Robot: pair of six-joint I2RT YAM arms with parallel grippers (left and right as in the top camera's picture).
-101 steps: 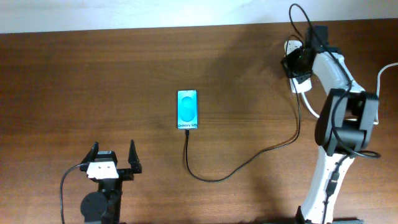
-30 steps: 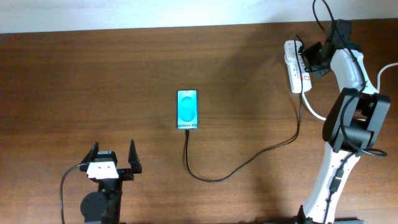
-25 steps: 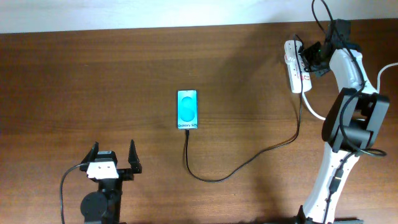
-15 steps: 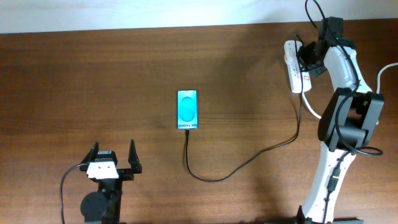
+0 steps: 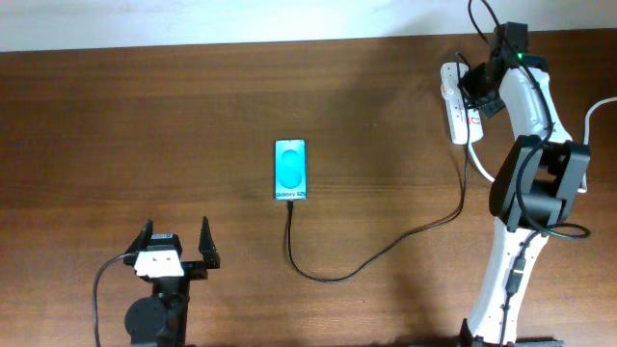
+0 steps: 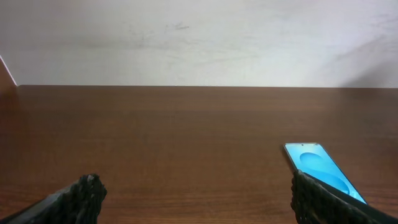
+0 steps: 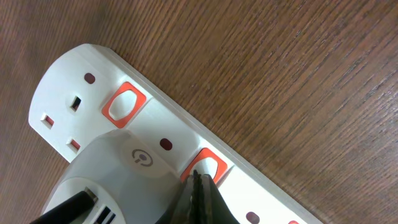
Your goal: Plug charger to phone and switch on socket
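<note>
The phone [image 5: 290,170] lies screen up, cyan-blue, mid table; it also shows at the right of the left wrist view [image 6: 320,167]. The black charger cable [image 5: 386,246] runs from the phone's near end in a loop to the white socket strip [image 5: 451,108] at the far right. My right gripper [image 5: 479,85] is shut with nothing held. In the right wrist view its tips [image 7: 198,177] press on the second red switch [image 7: 210,163] of the socket [image 7: 267,193], beside a white plug adapter [image 7: 124,180]. My left gripper [image 5: 176,243] is open and empty at the near left.
A thick white cord [image 5: 590,116] leaves the socket toward the right edge. A second red switch [image 7: 124,104] sits nearer the strip's end. The wall runs along the table's far edge [image 6: 199,86].
My right gripper has moved slightly rightward overall, over the socket, with its tips now on a red switch. The left arm, phone and cable have not moved.
</note>
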